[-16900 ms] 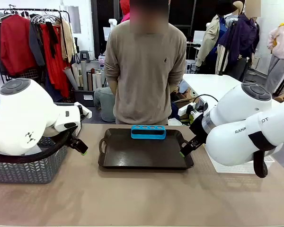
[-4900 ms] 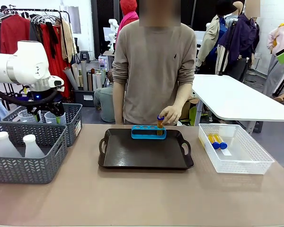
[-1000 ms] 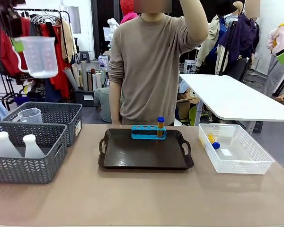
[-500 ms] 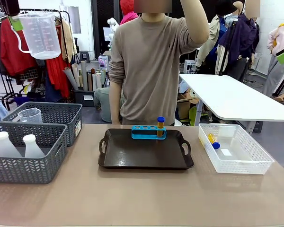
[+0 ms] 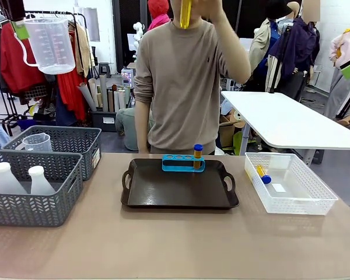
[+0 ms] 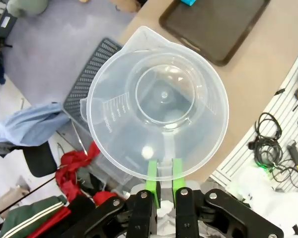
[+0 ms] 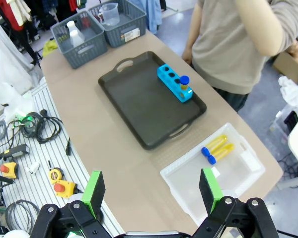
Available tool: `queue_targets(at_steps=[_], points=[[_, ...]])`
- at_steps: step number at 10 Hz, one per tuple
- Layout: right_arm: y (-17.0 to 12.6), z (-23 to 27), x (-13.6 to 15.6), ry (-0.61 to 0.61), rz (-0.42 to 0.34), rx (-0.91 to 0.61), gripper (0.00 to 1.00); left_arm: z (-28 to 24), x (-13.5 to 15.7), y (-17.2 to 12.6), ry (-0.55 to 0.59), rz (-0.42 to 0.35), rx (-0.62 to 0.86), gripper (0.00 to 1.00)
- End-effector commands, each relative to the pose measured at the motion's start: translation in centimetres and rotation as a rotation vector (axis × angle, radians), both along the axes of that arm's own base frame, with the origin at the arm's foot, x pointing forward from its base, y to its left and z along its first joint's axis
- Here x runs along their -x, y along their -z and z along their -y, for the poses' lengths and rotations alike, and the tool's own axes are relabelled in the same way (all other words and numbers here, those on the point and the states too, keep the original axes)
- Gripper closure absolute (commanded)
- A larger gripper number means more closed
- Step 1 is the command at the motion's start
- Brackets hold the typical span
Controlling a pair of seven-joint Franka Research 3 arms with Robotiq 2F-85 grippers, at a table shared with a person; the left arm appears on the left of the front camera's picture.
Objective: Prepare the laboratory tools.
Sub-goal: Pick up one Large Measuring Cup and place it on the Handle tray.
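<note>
High at the upper left of the front view, my left gripper (image 5: 20,28) is shut on the handle of a clear measuring beaker (image 5: 46,42). The left wrist view looks down into that beaker (image 6: 158,101), with my left gripper (image 6: 162,174) clamped on its handle. The person holds an amber tube (image 5: 185,13) up near the head. Another blue-capped tube (image 5: 198,154) stands in the blue rack (image 5: 181,163) on the black tray (image 5: 179,186). Two tubes (image 7: 216,148) lie in the white basket (image 7: 188,183). My right gripper (image 7: 151,191) hangs open high above the table.
Two grey baskets stand at the table's left. The near basket (image 5: 32,207) holds two white flasks (image 5: 6,178). The far basket (image 5: 84,146) holds another clear beaker (image 5: 38,142). A white side table (image 5: 280,119) is behind on the right, and a clothes rack (image 5: 23,58) behind on the left.
My left gripper raised the beaker high and to the left. The person's raised hand came down and the amber tube now shows.
</note>
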State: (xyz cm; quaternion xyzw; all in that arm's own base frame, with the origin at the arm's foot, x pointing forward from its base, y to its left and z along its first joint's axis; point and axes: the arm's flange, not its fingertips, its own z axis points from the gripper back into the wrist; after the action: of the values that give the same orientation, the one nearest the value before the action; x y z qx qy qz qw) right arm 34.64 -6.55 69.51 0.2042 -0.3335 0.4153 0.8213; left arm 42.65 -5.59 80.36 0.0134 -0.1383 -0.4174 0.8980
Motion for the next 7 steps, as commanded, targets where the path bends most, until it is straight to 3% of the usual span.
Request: queue_targets(at_steps=[1,7], points=[[-0.1,-0.1,-0.1,-0.023,0.016,-0.021,0.00,2.4,-0.3,0.1,0.051,-0.005,0.004,1.00],[-0.1,-0.1,-0.1,-0.023,0.016,-0.021,0.00,16.1,-4.8,9.8,0.330,-0.176,-0.038,1.00]])
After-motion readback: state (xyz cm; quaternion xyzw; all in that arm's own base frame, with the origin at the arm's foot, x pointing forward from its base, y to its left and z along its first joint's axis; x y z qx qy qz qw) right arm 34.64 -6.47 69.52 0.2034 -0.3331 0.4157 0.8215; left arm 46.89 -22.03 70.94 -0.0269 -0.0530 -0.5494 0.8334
